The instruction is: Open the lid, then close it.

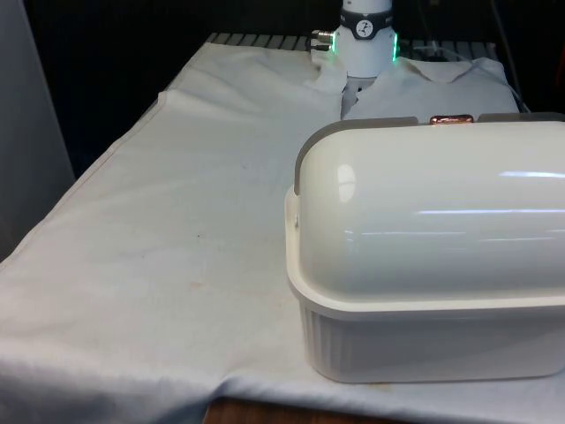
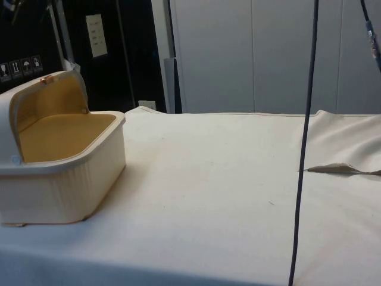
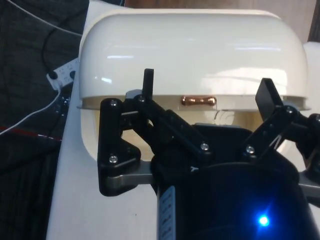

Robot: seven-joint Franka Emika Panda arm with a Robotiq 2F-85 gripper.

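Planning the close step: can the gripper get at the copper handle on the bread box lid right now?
Probably yes. The gripper has its fingers spread, one on each side of the copper handle on the rolled-back lid, with nothing between them.

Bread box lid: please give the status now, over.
Gripper open, empty, above the copper handle. Lid rolled back, bread box open, inside empty. Nothing between fingers and handle.
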